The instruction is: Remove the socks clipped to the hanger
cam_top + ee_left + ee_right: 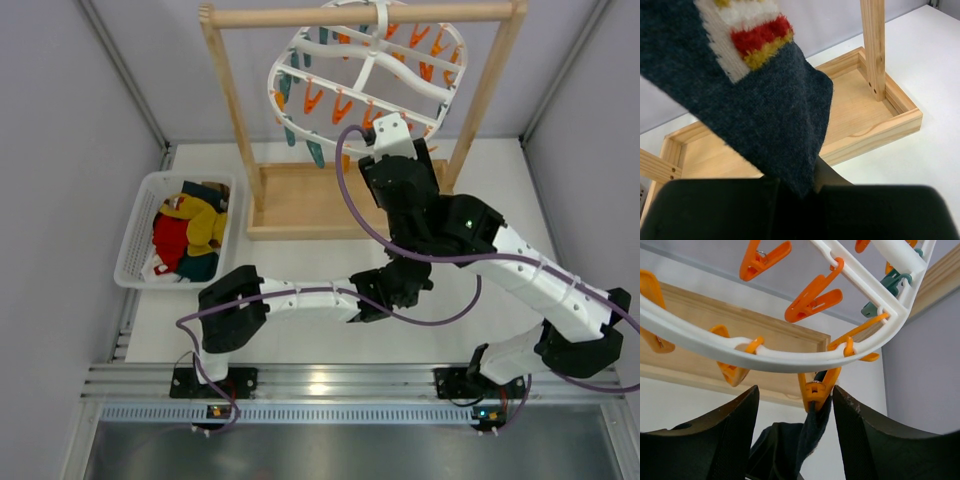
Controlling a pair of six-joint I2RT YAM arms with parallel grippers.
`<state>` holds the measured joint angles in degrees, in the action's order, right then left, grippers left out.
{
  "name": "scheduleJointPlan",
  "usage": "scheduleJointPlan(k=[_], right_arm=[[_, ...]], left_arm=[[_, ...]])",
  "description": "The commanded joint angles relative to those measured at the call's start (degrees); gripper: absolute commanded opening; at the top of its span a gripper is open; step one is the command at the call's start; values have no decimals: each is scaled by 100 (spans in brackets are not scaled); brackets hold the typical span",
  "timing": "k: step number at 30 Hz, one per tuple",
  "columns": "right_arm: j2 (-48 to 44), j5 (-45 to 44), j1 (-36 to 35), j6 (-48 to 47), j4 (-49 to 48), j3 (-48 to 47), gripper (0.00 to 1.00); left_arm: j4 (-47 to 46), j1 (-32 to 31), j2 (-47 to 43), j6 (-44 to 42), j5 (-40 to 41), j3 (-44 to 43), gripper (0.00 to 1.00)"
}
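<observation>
The white oval hanger (370, 70) hangs from the wooden rack's top bar, with orange and teal clips. In the right wrist view its ring (765, 357) crosses above an orange clip (817, 387) that pinches a dark navy sock (812, 432). My right gripper (795, 392) is open, one finger on each side of that clip, at the hanger's lower edge (392, 130). My left gripper (800, 187) is shut on the lower end of the same sock (765, 115), which has white, red and yellow stripes. It sits below the right arm (400, 285). The sock is hidden in the top view.
The wooden rack's tray base (300, 200) and posts stand just behind the grippers; the base also shows in the left wrist view (865, 125). A white basket (135, 240) with red, yellow and dark socks sits at the left. The two arms cross near the middle.
</observation>
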<state>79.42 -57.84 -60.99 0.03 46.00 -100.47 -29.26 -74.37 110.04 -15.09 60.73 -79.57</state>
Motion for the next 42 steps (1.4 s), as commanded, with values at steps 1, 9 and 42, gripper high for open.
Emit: scheduleJointPlan(k=[1, 9, 42], right_arm=[[30, -262, 184, -258, -680, -78, 58], [-110, -202, 360, -477, -1135, 281, 58], [-786, 975, 579, -302, -2078, 1309, 49]], left_arm=[[-133, -43, -422, 112, -26, 29, 0], [-133, -43, -527, 173, -61, 108, 0], [4872, 2855, -3311, 5136, -1695, 2173, 0]])
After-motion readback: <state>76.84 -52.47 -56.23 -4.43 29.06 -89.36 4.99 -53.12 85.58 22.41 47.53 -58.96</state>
